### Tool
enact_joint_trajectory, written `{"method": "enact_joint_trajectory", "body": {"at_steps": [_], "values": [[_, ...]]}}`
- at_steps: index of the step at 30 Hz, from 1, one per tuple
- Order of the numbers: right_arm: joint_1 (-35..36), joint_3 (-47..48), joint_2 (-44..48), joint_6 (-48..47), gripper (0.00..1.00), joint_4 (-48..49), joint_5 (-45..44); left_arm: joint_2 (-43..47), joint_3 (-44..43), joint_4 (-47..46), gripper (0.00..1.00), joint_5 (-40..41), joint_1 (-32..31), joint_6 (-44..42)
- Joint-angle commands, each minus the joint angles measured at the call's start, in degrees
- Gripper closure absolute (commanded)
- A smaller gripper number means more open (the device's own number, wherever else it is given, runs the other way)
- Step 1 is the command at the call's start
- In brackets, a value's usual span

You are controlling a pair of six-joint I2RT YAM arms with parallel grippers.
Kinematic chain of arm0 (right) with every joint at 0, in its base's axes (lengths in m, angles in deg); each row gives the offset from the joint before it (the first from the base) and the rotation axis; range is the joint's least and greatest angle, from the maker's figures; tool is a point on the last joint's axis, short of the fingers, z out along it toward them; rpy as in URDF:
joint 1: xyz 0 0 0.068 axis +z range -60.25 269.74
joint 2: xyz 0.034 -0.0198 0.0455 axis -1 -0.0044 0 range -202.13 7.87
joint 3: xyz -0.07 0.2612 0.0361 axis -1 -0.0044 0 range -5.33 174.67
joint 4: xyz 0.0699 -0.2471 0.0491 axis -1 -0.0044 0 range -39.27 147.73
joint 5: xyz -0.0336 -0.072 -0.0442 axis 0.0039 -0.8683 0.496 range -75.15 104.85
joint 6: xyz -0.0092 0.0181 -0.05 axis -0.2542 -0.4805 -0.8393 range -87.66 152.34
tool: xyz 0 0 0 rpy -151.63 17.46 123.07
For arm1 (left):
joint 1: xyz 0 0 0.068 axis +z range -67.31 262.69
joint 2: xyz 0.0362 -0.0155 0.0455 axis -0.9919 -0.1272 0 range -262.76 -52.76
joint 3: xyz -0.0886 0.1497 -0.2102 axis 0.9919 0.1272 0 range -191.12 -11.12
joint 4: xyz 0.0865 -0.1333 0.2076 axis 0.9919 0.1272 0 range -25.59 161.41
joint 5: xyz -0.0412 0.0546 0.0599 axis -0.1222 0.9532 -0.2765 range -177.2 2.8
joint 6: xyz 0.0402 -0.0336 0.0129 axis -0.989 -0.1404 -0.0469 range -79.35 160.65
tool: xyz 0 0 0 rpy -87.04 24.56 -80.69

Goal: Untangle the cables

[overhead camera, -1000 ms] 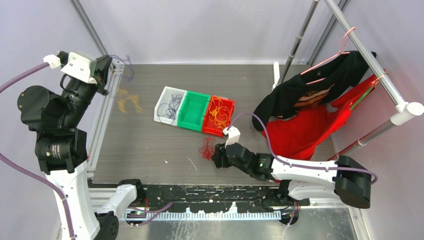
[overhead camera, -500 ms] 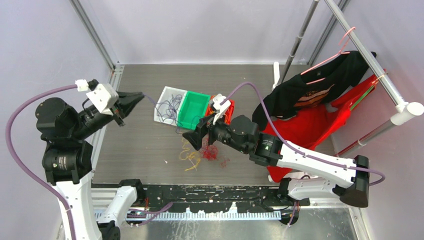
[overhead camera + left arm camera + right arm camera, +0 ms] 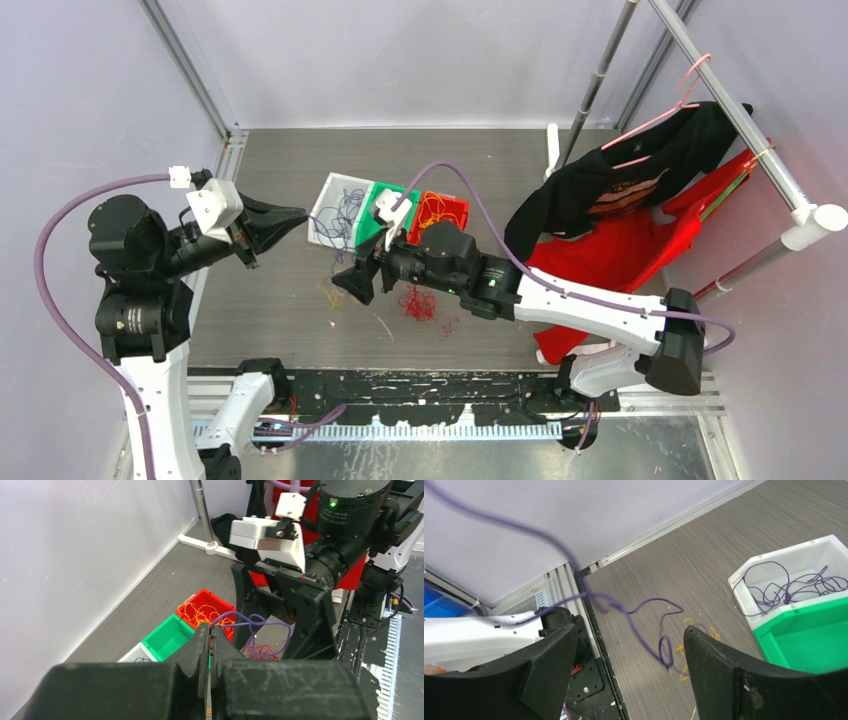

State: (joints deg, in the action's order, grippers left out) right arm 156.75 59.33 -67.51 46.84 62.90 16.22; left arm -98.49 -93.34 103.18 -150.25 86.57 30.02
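Centrally, the left claw (image 3: 210, 640) is seen pressed together, pinching a thin purple cable (image 3: 250, 624), which is drawn out in wavy loops above the grey table (image 3: 270, 300). A blurred stretch of it is seen between the widely spread fingers of the right claw (image 3: 629, 632); contact cannot be told. More purple strands (image 3: 789, 587) are coiled loosely in a white bin (image 3: 744, 605), and orange-yellow strands (image 3: 435, 215) are heaped in a red bin (image 3: 455, 205), with a green bin (image 3: 809, 640) set between the two. A small red tangle (image 3: 416, 301) is laid on the table beneath the right arm, and a few orange-yellow curls (image 3: 330, 293) are scattered near it
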Motion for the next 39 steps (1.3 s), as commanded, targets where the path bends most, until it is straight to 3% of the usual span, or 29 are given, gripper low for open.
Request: {"method": "enact_joint_trajectory", "body": {"at_steps": [1,6,17,29,32,39], "values": [[0.23,4.17,-1.75,0.31,0.20,5.23,0.43,0.81,-0.81,-1.15,1.00,-2.71,0.38,1.07],[0.23,2.49,-3.02,0.52,0.20,7.44,-2.02,1.04,-0.92,-2.32,1.00,-2.11,0.37,0.93],[1.33,-6.15,-8.04,3.37,0.16,19.02,-4.22,-0.21,-3.69,-14.85,1.00,-1.14,0.34,14.19],[1.55,-14.59,-13.72,6.39,0.39,26.41,-15.06,-2.16,-9.94,-20.82,1.00,-0.58,0.38,20.73],[1.55,-17.10,-13.75,6.68,0.41,27.68,-16.19,-2.95,-12.22,-21.38,1.00,2.47,0.34,20.85],[1.55,-22.23,-13.71,7.28,0.43,28.91,-18.70,-4.62,-16.23,-25.47,1.00,18.09,0.39,21.67]]}}
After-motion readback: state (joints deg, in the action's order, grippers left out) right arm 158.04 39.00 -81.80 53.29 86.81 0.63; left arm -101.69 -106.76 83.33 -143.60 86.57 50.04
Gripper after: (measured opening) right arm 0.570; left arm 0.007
